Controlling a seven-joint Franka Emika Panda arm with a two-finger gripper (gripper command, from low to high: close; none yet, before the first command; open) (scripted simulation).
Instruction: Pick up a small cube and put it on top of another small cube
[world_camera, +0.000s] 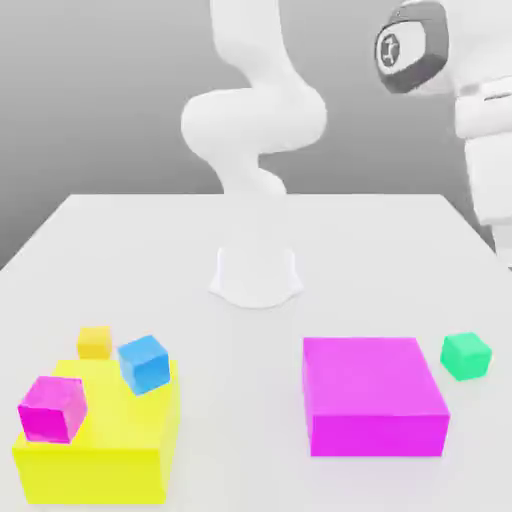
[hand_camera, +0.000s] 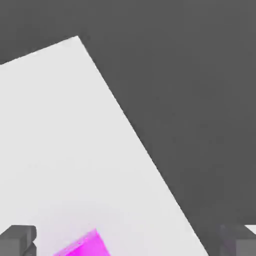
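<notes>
The small green cube (world_camera: 466, 356) rests on the white table (world_camera: 250, 240) at the exterior view's right, just beside the big magenta block (world_camera: 373, 394). The sky-blue cube (world_camera: 145, 363) sits on top of a big yellow block (world_camera: 100, 450) at the exterior view's left. The arm's hand (world_camera: 487, 150) hangs high at the right edge, well above the green cube. In the hand view my gripper (hand_camera: 127, 242) is open, its two dark fingertips (hand_camera: 17, 240) far apart with nothing between them. A corner of the magenta block (hand_camera: 82, 246) shows below.
A small magenta cube (world_camera: 52, 408) also lies on the yellow block, and a small yellow cube (world_camera: 94, 341) stands just behind it. The arm's white base (world_camera: 256, 275) occupies the table's middle. The table's edge (hand_camera: 130, 130) runs close to the hand.
</notes>
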